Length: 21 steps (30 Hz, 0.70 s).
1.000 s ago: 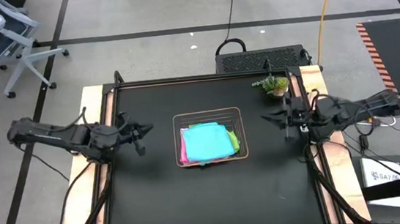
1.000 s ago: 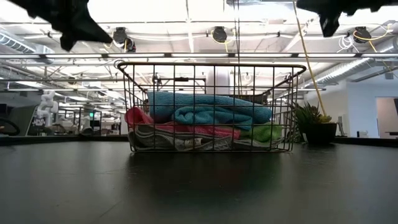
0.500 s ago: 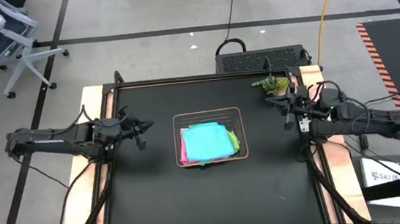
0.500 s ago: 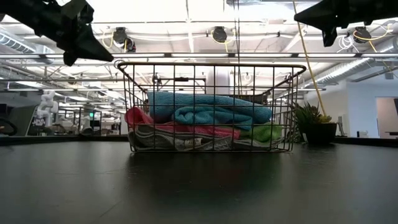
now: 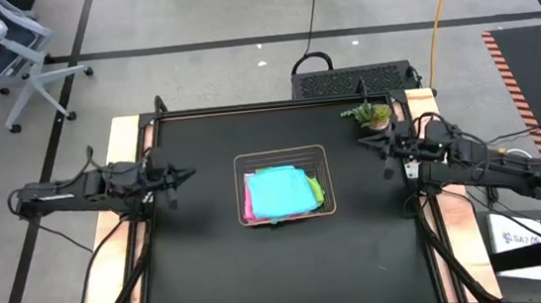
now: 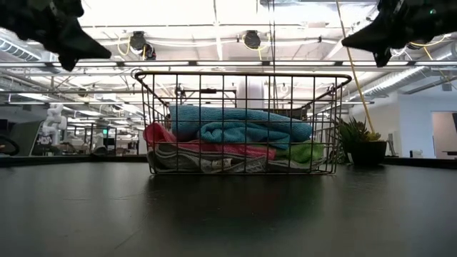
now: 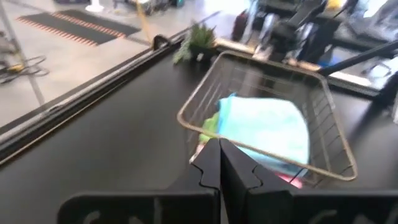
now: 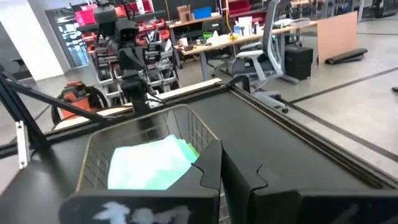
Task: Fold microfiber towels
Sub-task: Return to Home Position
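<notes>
1. The left gripper (image 5: 181,175), fingers pressed together on nothing, hovers at left-centre of the high view. The right gripper (image 5: 371,145), likewise closed and empty, hovers at right-centre.
2. Between them, mid-frame, the wire basket (image 5: 279,154) sits on the bench (image 5: 212,267).
3. Inside it the microfiber towels (image 5: 279,192) lie folded and stacked, a blue one uppermost, with pink and green edges showing.
4. They look soft, light and limp; pinching a folded edge or corner should hold best.

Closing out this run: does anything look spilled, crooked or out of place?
Nothing stands out. The wire basket sits square on the table, light blue towel on top, pink towel and lime green towel peeking out beneath. The potted plant stands upright. The left gripper and right gripper hang shut and empty at its sides.
</notes>
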{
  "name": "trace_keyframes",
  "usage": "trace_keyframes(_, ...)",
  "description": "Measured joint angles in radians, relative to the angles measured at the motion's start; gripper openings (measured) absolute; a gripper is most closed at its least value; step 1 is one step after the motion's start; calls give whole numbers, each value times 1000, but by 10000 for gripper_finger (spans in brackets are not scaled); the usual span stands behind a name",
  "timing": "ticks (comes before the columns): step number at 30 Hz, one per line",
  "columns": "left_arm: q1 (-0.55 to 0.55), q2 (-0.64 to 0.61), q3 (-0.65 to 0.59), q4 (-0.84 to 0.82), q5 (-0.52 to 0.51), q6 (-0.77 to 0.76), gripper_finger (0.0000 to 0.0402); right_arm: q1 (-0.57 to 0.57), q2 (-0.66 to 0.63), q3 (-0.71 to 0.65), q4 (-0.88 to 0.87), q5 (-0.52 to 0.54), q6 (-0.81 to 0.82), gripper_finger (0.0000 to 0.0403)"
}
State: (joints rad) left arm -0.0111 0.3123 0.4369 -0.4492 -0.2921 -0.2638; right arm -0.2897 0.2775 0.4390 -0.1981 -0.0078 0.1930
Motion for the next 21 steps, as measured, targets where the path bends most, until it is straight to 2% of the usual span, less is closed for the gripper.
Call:
trace_keyframes(4,-10,-62,-139,131,13,6,2,0,0,-86,76,-14,-2,0)
trace_keyframes(10,-11,-117,-324,291,38,19,2,0,0,-296,366,-54,20,0)
trace_keyframes(15,2,-137,-362,290,48,46,1,-7,3,-399,479,-54,30,0)
trace_keyframes(21,47,-137,-362,291,56,80,1,-46,1,-419,451,-51,-33,0)
